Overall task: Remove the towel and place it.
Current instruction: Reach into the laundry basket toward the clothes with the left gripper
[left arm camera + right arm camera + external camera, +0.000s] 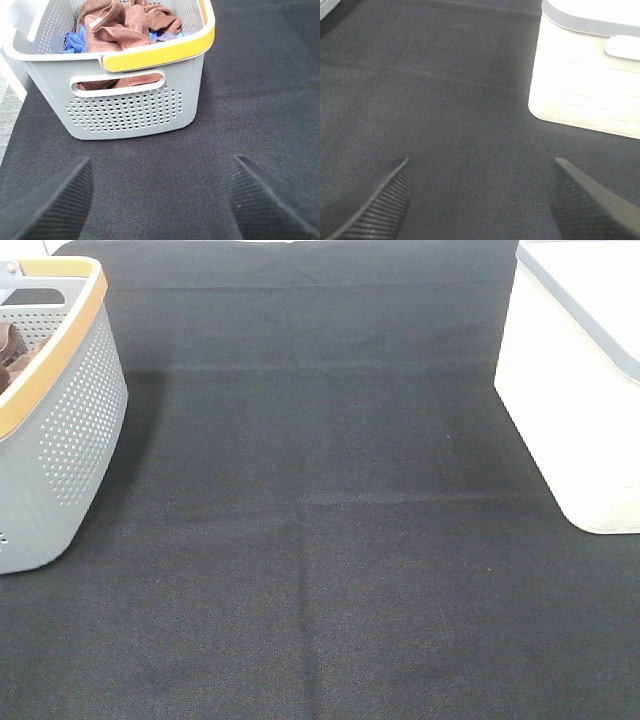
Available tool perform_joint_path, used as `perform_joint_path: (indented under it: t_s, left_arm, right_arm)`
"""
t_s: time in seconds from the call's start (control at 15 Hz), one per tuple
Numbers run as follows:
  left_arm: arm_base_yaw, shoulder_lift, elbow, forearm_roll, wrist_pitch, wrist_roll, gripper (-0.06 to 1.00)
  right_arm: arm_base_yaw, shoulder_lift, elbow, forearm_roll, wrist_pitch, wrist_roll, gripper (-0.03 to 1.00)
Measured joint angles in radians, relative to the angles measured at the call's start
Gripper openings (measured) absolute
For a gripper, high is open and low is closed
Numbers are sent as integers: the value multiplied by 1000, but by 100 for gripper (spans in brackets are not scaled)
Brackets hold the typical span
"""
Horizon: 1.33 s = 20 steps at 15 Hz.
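Black mat (320, 540) carries both containers. The white bin (570, 390) is on my right and the grey basket (75, 430) on my left, well apart. The towel (112, 30) lies bunched on top of the pile inside the basket, with a blue cloth (75, 41) just beside it.

Left gripper (160, 164): jaws spread wide, nothing between them, over the mat short of the basket's end wall. Right gripper (480, 164): likewise spread and empty, near the bin.

Judged step: reach in with the left. Clear the yellow rim (160, 52) first, then come down on the raised fold by the white tag (95, 21). Pinch that one cloth only and lift straight up until it clears the rim.

The high view shows both containers but only a brown sliver in the basket, and neither gripper. Only the left wrist view shows the tag and the blue cloth.
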Motion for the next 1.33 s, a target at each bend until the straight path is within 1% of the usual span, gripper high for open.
perform_joint_path:
  t_s: [1.33]
  left_arm:
    - [0, 0, 0, 0, 0, 0, 71]
  right_arm:
    - [0, 0, 0, 0, 0, 0, 72]
